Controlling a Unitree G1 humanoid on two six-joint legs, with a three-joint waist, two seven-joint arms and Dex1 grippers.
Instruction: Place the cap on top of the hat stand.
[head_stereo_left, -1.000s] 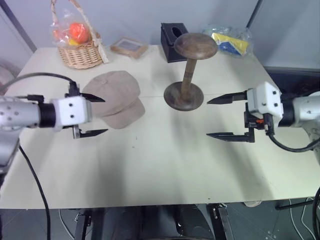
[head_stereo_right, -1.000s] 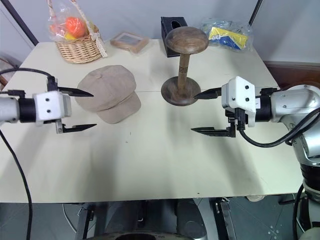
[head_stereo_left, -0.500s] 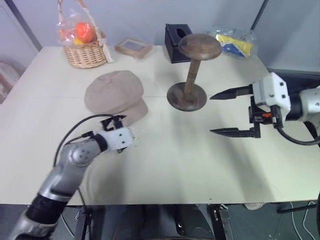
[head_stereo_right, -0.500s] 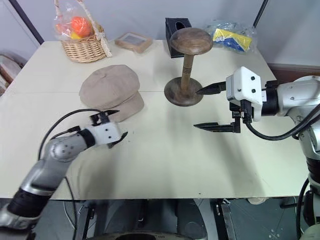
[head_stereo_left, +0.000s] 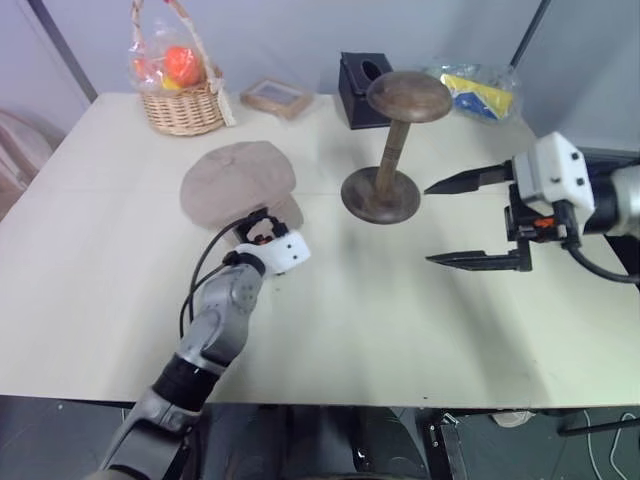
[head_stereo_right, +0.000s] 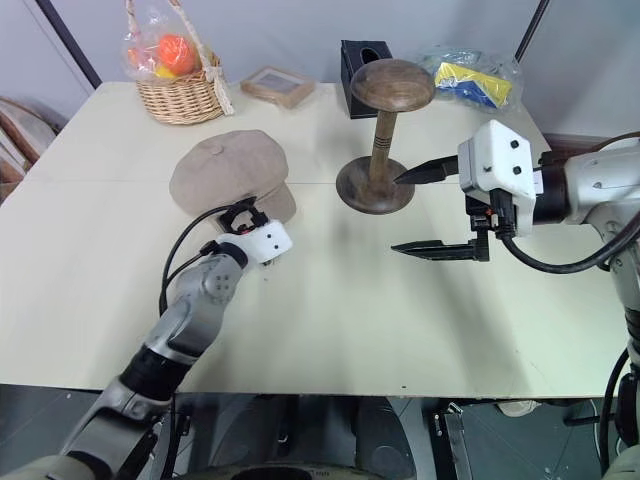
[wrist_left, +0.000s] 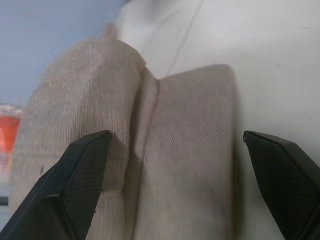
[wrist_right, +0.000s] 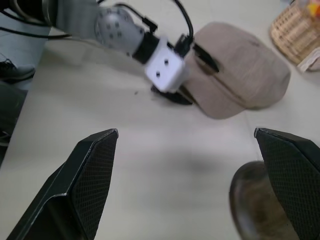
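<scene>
Far edge of table (head_stereo_left: 400, 330), well beyond both hands: basket (head_stereo_left: 183, 105) with orange fruit (head_stereo_left: 180, 63) far-left of left hand, flat frame (head_stereo_left: 275, 97) next, black tissue box (head_stereo_left: 362, 77) centre, blue-yellow bag (head_stereo_left: 478, 88) past right hand.

Head pair: two eyes side by side, high above the bench (head_stereo_left: 420, 340), facing forward and down. Both take in the whole benchtop, both arms, and the far wall.
Head pair overlap: nearly the same scene, slightly offset sideways.
Left wrist view: very near, looking low along its own two fingers (wrist_left: 70, 190). The cap (wrist_left: 150, 150) lies between them and just past their tips, brim nearest.
Right wrist view: higher and farther back, looking down between its spread fingers (wrist_right: 85, 175). Beyond them lies the left gripper (wrist_right: 185, 75) at the cap; the hat stand (wrist_right: 255, 200) base sits beside one finger.
Wrist overlap: cap brim.
</scene>
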